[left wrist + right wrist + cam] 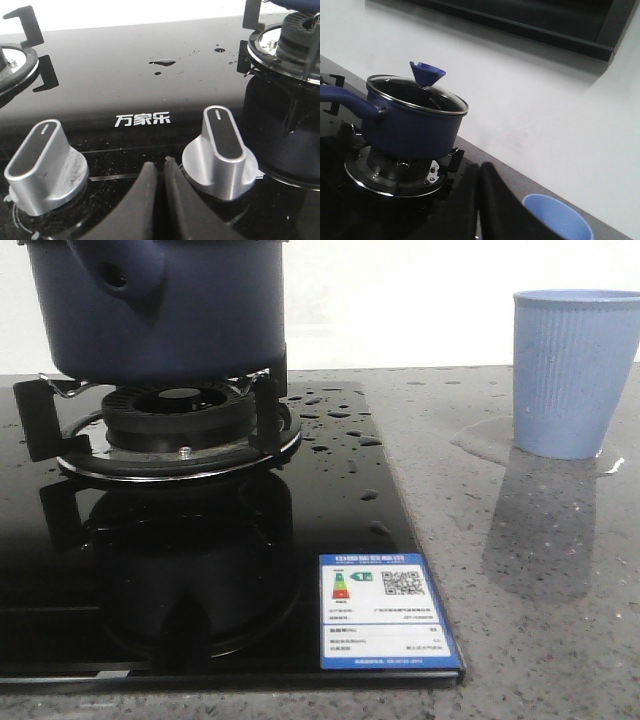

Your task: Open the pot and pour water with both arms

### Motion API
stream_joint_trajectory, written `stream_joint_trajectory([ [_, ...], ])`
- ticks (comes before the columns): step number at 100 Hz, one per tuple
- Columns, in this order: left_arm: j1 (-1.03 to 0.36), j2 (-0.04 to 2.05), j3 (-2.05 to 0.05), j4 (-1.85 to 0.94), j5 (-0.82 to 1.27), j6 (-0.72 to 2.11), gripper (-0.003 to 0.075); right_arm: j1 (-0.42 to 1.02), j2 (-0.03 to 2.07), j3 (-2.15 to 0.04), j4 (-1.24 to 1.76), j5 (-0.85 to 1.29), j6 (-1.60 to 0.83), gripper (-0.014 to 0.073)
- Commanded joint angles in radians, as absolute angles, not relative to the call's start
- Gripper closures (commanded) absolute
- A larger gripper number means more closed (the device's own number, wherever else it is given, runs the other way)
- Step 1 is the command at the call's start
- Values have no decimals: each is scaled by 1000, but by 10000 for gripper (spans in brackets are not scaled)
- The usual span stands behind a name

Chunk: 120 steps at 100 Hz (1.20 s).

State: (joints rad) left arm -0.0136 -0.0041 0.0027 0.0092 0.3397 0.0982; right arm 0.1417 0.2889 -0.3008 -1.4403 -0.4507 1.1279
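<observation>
Pot (412,125) sits lidded on the burner, handle sticking out sideways, up ahead of the right gripper (480,200); both grippers look pressed together, left one (161,200) down by the knobs (222,150).

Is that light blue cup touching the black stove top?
Apart. The front view shows the cup standing on the grey counter, with bare counter between it and the right edge of the stove top.

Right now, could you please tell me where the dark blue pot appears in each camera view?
Front: the pot sits upper left, on the burner.
Left wrist: only its base edge shows, top right corner.
Right wrist: left of centre, lid on.
Shared landmark: that burner.
</observation>
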Motion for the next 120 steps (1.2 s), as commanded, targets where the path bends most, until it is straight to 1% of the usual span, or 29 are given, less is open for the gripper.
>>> stream_joint_trajectory([
  [1, -13, -28, 31, 8, 307, 88, 740, 142, 296, -327, -1414, -450, 1129, 650],
  [10, -13, -28, 31, 8, 307, 88, 740, 147, 296, -299, -1408, -433, 1129, 650],
  [15, -13, -28, 31, 8, 307, 88, 740, 160, 296, -270, -1311, -407, 1125, 650],
  [20, -13, -28, 31, 8, 307, 88, 740, 170, 285, -240, -1196, -328, 1024, 650],
  [24, -13, -28, 31, 8, 307, 88, 740, 170, 275, -214, -1069, -277, 839, 650],
  [26, -13, -28, 31, 8, 307, 88, 740, 170, 271, -197, -960, -255, 726, 650],
  [32, -13, -28, 31, 8, 307, 88, 740, 168, 245, -144, -538, -200, 367, 650],
  [34, -13, -28, 31, 8, 307, 88, 740, 168, 233, -126, -401, -180, 289, 650],
  [37, -13, -28, 31, 8, 307, 88, 740, 168, 214, -105, -245, -151, 109, 650],
  [41, -13, -28, 31, 8, 307, 88, 740, 168, 181, -73, -78, -100, -22, 650],
  [44, -13, -28, 31, 8, 307, 88, 740, 167, 157, -52, -10, -63, -96, 650],
  [54, -13, -28, 31, 8, 307, 88, 740, 137, 75, 27, 33, 14, -118, 650],
  [59, -13, -28, 31, 8, 307, 88, 740, 110, 32, 20, 17, 128, -118, 650],
  [68, -13, -28, 31, 8, 307, 88, 740, 47, -27, 22, 15, 196, -118, 650],
  [89, -13, -28, 31, 8, 307, 88, 740, -49, -27, 22, 15, 305, -118, 650],
  [120, -13, -28, 31, 8, 307, 88, 740, -52, -27, 22, 15, 305, -118, 650],
])
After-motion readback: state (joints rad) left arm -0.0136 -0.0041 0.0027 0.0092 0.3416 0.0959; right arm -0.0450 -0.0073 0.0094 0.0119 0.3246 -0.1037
